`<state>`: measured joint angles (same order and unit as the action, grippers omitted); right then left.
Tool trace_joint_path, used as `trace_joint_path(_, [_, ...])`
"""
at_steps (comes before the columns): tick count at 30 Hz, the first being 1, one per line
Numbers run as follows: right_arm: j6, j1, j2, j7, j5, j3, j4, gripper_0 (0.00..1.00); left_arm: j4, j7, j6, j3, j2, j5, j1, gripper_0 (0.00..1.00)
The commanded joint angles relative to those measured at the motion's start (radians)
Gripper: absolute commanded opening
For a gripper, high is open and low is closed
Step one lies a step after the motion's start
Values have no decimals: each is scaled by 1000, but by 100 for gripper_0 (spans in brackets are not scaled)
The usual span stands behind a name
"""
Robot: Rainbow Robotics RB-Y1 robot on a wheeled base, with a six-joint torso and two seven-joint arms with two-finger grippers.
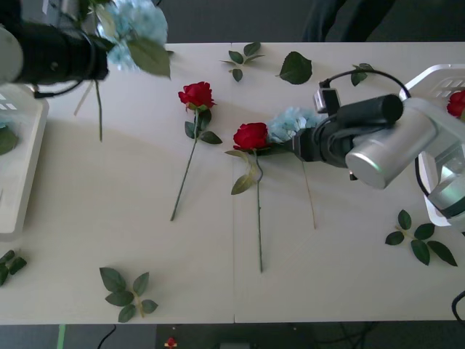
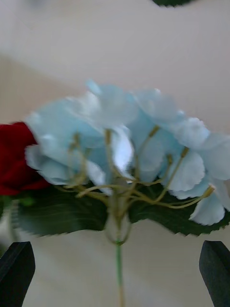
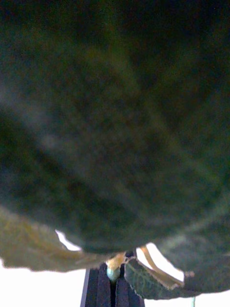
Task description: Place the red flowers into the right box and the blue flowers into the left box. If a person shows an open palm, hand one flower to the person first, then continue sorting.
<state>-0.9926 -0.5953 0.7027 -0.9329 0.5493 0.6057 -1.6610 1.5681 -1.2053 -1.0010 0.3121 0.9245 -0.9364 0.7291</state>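
I had the left tool (image 3: pixel 114 283) pinched on a blue flower (image 1: pixel 134 29) at the far left, lifted beside the left box (image 1: pixel 22 174), its stem hanging toward me. My right tool (image 2: pixel 115 268) sat spread around the stem of a second blue flower (image 1: pixel 290 123) lying mid-tabletop (image 1: pixel 145 240), bloom far, stem running near. One red bloom (image 1: pixel 456 103) already lay in the right box (image 1: pixel 436 76). Two red flowers, (image 1: pixel 196 94) and (image 1: pixel 251 136), remained, stems also pointing near. I judged the sorting well short of finished.

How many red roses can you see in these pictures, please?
3: two roses lie mid-table, and, and one sits in the white tray at right; others may be hidden.
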Motion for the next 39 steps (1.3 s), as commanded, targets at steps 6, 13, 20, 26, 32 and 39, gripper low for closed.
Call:
trace_joint_path(6, [51, -49, 14, 28, -40, 92, 52, 100, 38, 0, -7, -54, 71, -13, -1, 0])
trace_joint_path(13, [147, -72, 18, 39, -34, 169, 133, 100, 36, -20, -7, -54, 77, -4, -4, 100])
trace_joint_path(20, [236, -109, -12, 43, -34, 212, 245, 100, 36, -105, -7, -54, 82, -5, -11, 100])
trace_joint_path(26, [239, -112, -17, 46, -43, 212, 257, 0, 38, -109, -7, -56, 83, -21, -13, 100])
trace_joint_path(32, [252, -112, -17, 45, -45, 212, 257, 0, 38, -123, -7, -57, 85, -24, -13, 100])
trace_joint_path(39, [255, -112, -17, 46, -35, 212, 257, 0, 38, -138, -7, -68, 91, -30, -13, 100])
